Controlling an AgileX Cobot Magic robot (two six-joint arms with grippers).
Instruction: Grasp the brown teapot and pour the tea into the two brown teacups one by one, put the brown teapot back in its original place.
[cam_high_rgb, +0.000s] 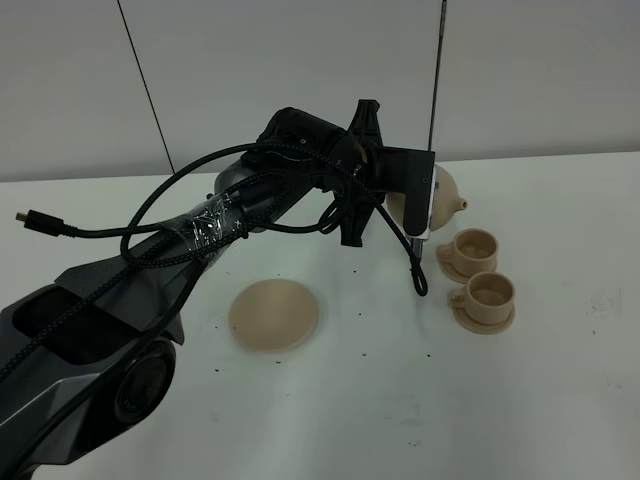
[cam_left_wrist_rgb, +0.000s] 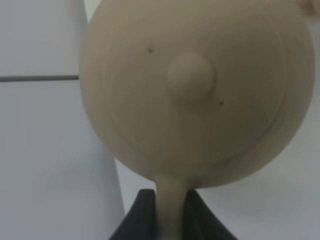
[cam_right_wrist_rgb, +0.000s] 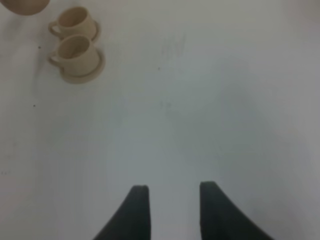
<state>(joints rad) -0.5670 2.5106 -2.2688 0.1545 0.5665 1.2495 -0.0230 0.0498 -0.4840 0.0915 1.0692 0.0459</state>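
Two cups (cam_high_rgb: 476, 246) (cam_high_rgb: 491, 291) stand on the desk (cam_high_rgb: 560, 400). My left gripper (cam_left_wrist_rgb: 170, 200) is clamped on the teapot (cam_left_wrist_rgb: 190, 90) handle, near them. My right gripper (cam_right_wrist_rgb: 173, 187) stands apart, empty.

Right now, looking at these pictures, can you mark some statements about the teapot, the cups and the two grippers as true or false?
1. The left gripper is shut on the handle of the teapot. True.
2. The teapot stands on the big saucer. False: that saucer is bare, and the teapot is held up in the air.
3. The far cup and the near cup each sit on a small saucer. True.
4. The right gripper holds a cup. False: its jaws are open and empty above the table.
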